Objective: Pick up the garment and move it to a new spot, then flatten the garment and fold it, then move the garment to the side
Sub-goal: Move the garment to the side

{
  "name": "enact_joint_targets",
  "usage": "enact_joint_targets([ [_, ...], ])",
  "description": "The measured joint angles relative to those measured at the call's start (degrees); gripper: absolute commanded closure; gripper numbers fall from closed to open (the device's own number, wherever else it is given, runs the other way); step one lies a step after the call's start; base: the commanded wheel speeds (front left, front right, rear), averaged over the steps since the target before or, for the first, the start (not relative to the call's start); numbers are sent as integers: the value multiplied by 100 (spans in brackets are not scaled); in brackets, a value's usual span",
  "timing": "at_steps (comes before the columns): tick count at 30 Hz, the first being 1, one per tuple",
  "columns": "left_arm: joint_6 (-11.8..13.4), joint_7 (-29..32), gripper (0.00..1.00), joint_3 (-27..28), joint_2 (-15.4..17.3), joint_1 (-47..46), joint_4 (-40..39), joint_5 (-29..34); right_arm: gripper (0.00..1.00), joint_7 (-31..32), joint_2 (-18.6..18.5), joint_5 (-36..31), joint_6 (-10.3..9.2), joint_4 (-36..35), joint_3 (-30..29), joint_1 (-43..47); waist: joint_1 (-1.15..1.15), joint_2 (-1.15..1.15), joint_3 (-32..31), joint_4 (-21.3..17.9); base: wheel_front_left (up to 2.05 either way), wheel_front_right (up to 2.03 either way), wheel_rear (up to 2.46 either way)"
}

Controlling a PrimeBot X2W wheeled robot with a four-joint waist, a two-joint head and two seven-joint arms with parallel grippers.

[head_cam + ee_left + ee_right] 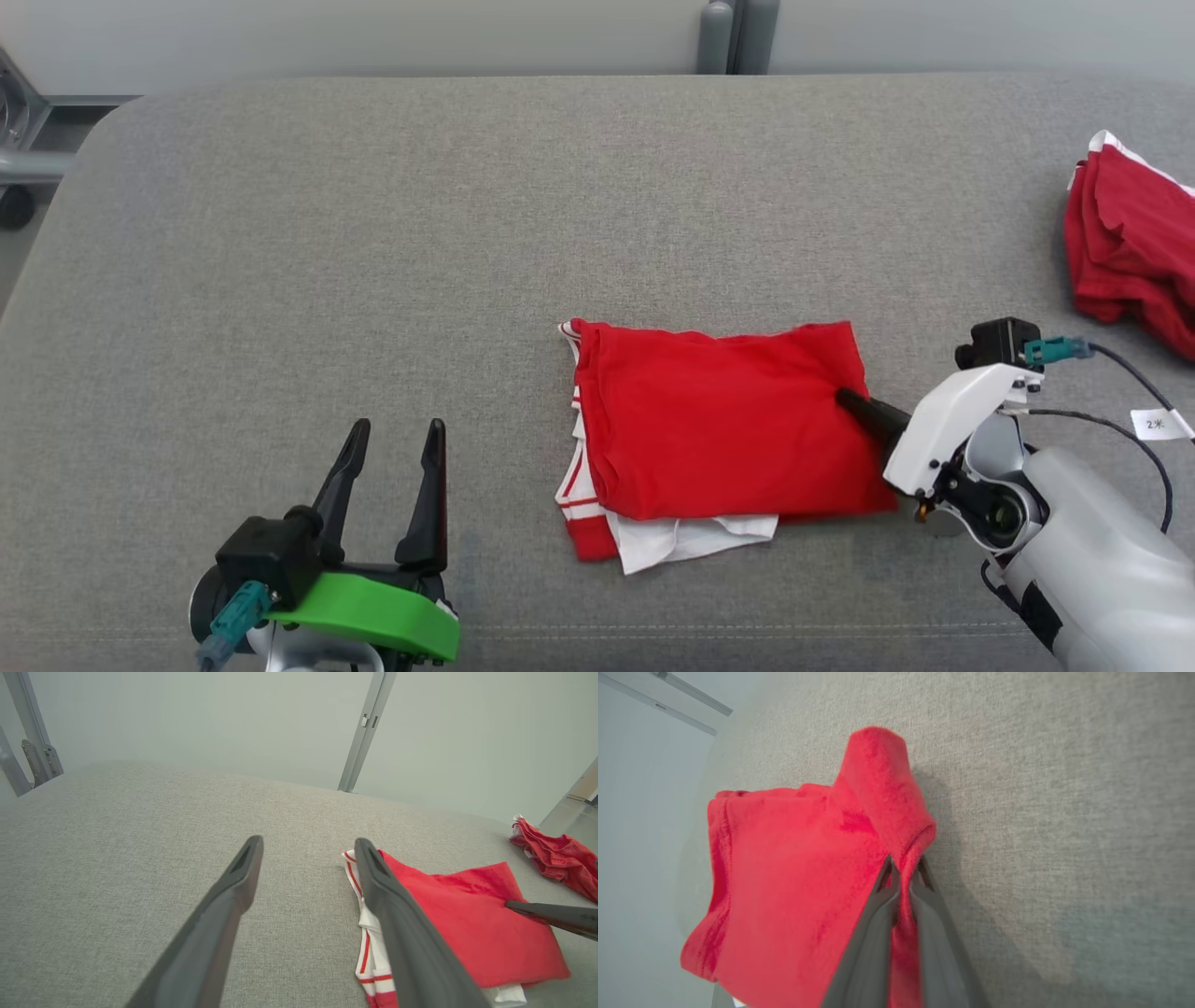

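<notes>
The garment (719, 429) is red with white trim, folded into a rectangle on the grey padded surface (373, 233) right of centre. My right gripper (851, 399) comes in from the right and is shut on the garment's right edge. The right wrist view shows the red cloth (794, 877) pinched between the two fingers of that gripper (903, 868), a fold bulging above them. My left gripper (394, 434) stands open at the lower left, well clear of the garment (467, 924). In its own wrist view the gripper (308, 847) has nothing between the fingers.
A second red garment (1134, 238) lies crumpled at the right edge of the surface, also in the left wrist view (556, 854). Grey posts (738, 35) stand behind the far edge. A cable with a white tag (1158, 425) hangs off my right arm.
</notes>
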Motion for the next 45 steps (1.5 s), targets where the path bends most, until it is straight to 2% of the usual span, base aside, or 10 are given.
enact_joint_targets([
  [4, 0, -18, 0, 26, 3, 3, -2, 0, 100, -30, -85, -5, 1, -24, -44, -140, 0, 0, -13, -69, 0, 0, 0],
  [15, 0, -24, 0, 36, 2, 8, -33, 0, 100, -78, -797, -212, -16, -113, -320, -706, 0, 0, -33, -406, 0, 0, 0],
  [24, 0, -41, 0, -40, 0, 5, -89, 0, 100, -14, -1170, -275, -312, -222, -545, -1269, 0, 0, 38, -648, 0, 0, 0],
  [33, 0, -5, 0, -162, -9, -13, -96, 2, 100, 332, -1540, -519, -565, -280, -558, -1858, 0, 0, 169, -635, 0, 0, 0],
  [39, -1, 12, 0, -186, -13, -78, -57, 3, 100, 659, -1814, -655, -665, -283, -520, -2238, 0, 0, 209, -521, 0, 0, 0],
  [45, -1, 11, 0, -170, -14, -94, -59, 16, 100, 961, -1864, -812, -715, -261, -363, -2477, 0, 0, 238, -451, 0, 0, 0],
])
